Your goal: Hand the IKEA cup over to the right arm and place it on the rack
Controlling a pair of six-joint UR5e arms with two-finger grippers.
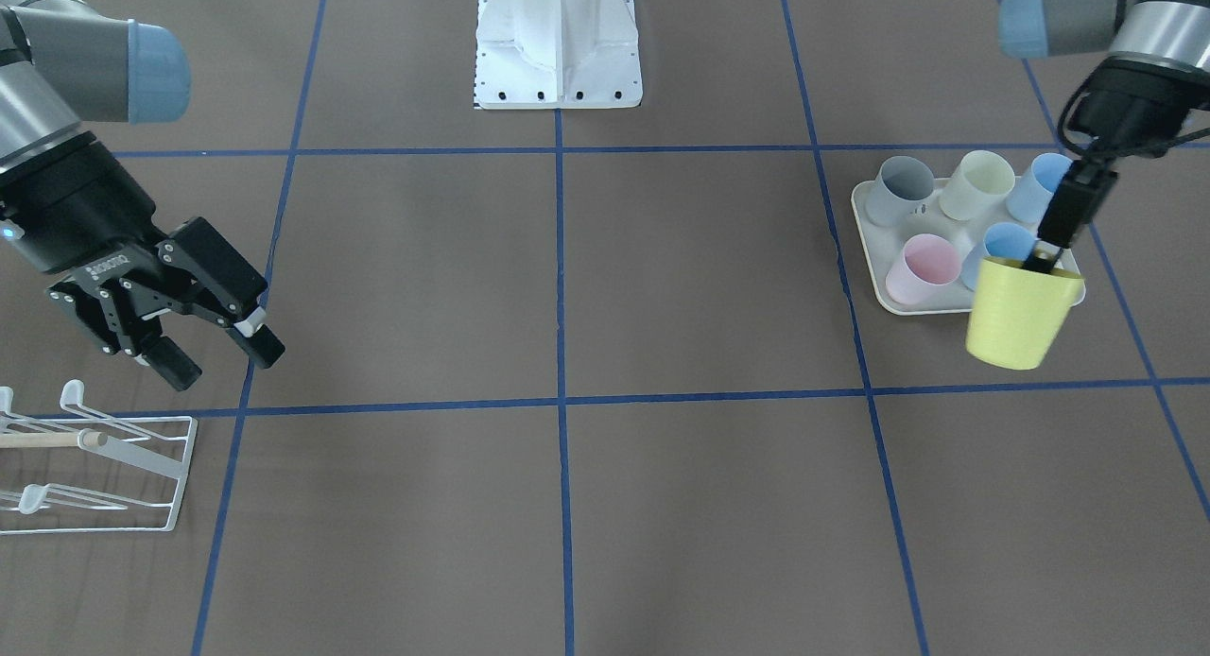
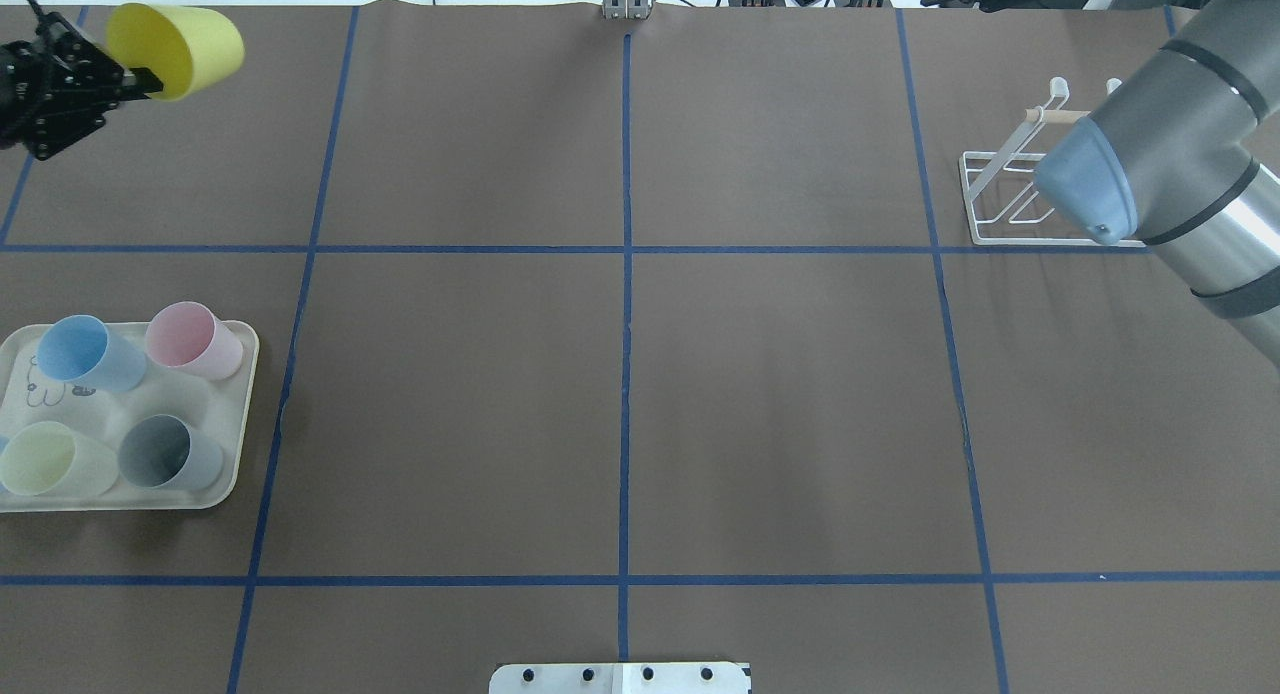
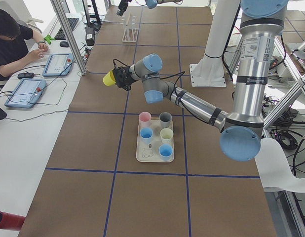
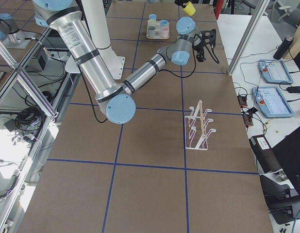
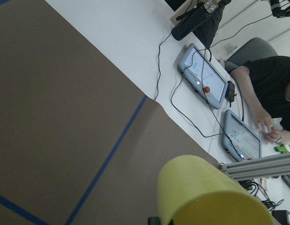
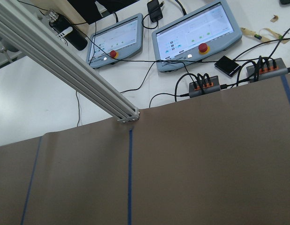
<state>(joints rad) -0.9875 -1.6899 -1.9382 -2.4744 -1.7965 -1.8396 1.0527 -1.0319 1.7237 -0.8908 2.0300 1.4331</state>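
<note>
The left hand (image 1: 1042,256) is clamped on the rim of the yellow cup (image 1: 1019,316), with one finger inside the mouth and the other against the outer wall. The cup hangs in the air off the worktop (image 1: 567,278), tilted well over on its side. In the overhead view its open mouth faces back toward the hand, out by the far left corner. Below and nearer the robot sits the cream tray (image 2: 236,414), which holds five other cups standing upright: a grey one (image 1: 898,189), a pale cream one (image 1: 975,184), a light blue one (image 1: 1038,185), a pink one (image 1: 922,269) and a deeper blue one (image 1: 1002,244). The yellow cup touches none of them. The right hand (image 1: 224,357) is at the opposite end of the worktop, well apart from the left. Its fingers are spread wide with nothing between them, and it hangs above the surface near the rack (image 1: 57,439). The rack stands on the worktop with its white wire prongs turned up and its wooden dowel bar bare of any cup.
</note>
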